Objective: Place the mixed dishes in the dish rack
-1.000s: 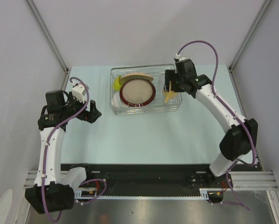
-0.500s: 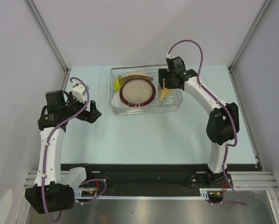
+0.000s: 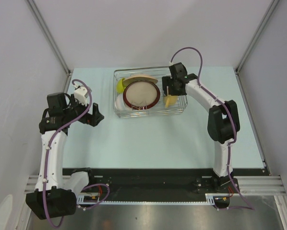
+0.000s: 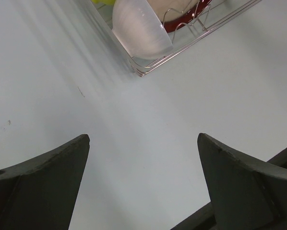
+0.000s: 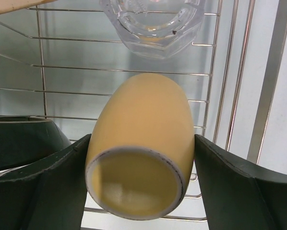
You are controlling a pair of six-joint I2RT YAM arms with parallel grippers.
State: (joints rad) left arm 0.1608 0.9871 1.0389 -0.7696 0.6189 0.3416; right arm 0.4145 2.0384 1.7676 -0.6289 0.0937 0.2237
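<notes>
While the right gripper (image 5: 141, 140) clamps the yellow mug (image 5: 144, 115), tipped on its side inside the dish rack (image 5: 215, 96) near the clear glass (image 5: 153, 26), the left gripper (image 4: 143, 140) hangs wide apart, empty, over the table (image 4: 47, 72) near the white bowl (image 4: 138, 28) in the rack's corner.

The mug (image 5: 141, 134) is yellow, the glass (image 5: 153, 26) clear, the plate (image 3: 141, 93) tan, rimmed red-brown.
</notes>
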